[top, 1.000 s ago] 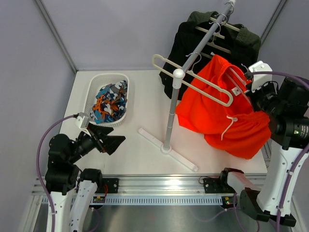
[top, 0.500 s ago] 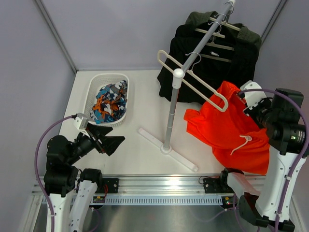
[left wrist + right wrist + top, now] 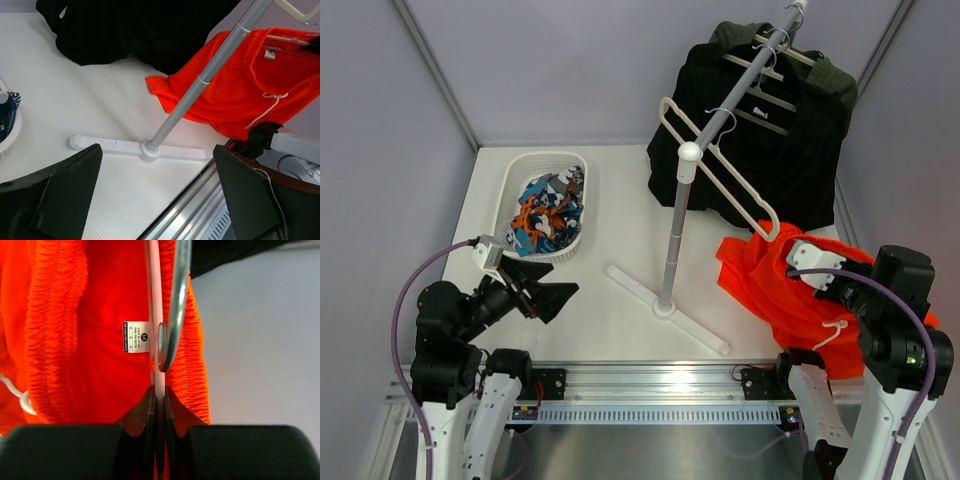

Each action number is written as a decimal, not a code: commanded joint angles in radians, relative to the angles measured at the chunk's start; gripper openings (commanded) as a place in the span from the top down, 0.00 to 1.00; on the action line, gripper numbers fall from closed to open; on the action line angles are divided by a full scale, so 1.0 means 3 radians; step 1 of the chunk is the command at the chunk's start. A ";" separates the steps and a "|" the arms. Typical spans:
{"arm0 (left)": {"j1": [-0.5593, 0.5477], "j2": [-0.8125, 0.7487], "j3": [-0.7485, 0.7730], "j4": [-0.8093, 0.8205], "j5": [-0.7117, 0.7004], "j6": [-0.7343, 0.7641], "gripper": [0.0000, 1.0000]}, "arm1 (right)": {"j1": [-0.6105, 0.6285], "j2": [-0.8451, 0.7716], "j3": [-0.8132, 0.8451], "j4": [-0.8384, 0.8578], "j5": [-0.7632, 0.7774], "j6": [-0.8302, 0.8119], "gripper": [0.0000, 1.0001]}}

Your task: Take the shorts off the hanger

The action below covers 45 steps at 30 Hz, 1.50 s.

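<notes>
The plain orange shorts (image 3: 775, 295) with a white drawstring hang off the rack at the right, low over the table's near right corner. They still sit on a pale hanger (image 3: 156, 315) with a metal hook (image 3: 175, 305). My right gripper (image 3: 159, 396) is shut on that hanger's bar inside the waistband, and it also shows in the top view (image 3: 817, 275). The patterned shorts (image 3: 548, 212) lie in the white basket (image 3: 512, 180). My left gripper (image 3: 545, 290) is open and empty near the basket, with its fingers (image 3: 60, 192) spread wide. The orange shorts show in the left wrist view too (image 3: 235, 85).
The rack's pole (image 3: 675, 240) stands mid-table on a white cross foot (image 3: 665, 308). An empty white hanger (image 3: 720, 170) hangs on its rail. Black and dark olive garments (image 3: 760, 120) hang behind. Grey walls stand close on both sides.
My right gripper has come down and toward the near edge, carrying the hanger and orange shorts away from the rail. The empty white hanger swung. The left arm stayed still.
</notes>
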 commanded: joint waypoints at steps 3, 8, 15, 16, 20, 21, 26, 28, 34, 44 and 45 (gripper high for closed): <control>-0.0009 -0.0033 0.0103 0.0030 0.0081 0.0036 0.01 | -0.0020 -0.0256 -0.0183 -0.0810 -0.0254 -0.0747 1.00; -0.0008 -0.0012 0.0088 0.0071 0.0076 0.0010 0.01 | -0.0020 -0.0395 -0.0260 -0.0820 -0.0601 -0.1273 1.00; -0.0009 0.0003 0.0108 0.0091 0.0076 0.0000 0.01 | -0.0020 -0.0523 -0.0362 -0.0836 -0.1321 -0.2086 1.00; -0.0009 0.0003 0.0113 0.0096 0.0101 0.0000 0.01 | -0.0015 -0.0523 -0.0378 -0.0831 -0.1404 -0.2199 1.00; -0.0009 0.0024 0.0134 0.0168 0.0168 0.0021 0.01 | -0.0015 -0.0554 -0.0444 -0.0836 -0.1884 -0.2388 1.00; -0.0009 0.0029 0.0139 0.0183 0.0178 0.0016 0.01 | -0.0015 -0.0549 -0.0454 -0.0841 -0.1981 -0.2429 1.00; -0.0009 0.0121 0.0236 0.0219 0.0178 -0.0020 0.01 | -0.0005 -0.0421 -0.0424 -0.0836 -0.2631 -0.2425 1.00; -0.0009 0.0151 0.0256 0.0239 0.0168 -0.0046 0.01 | 0.0041 -0.0400 -0.0444 -0.0836 -0.2846 -0.2384 1.00; -0.0009 0.0243 0.0364 0.0260 0.0097 -0.0071 0.01 | 0.0571 -0.0334 -0.0470 -0.0826 -0.3173 -0.1889 1.00; -0.0009 0.0387 0.0900 0.0051 -0.0230 0.0097 0.01 | 0.0890 0.0406 0.0203 -0.0815 -0.4262 -0.0498 1.00; -0.0009 0.0412 0.0961 0.0050 -0.0256 0.0097 0.01 | 0.0890 0.0478 0.0271 -0.0750 -0.4399 -0.0239 1.00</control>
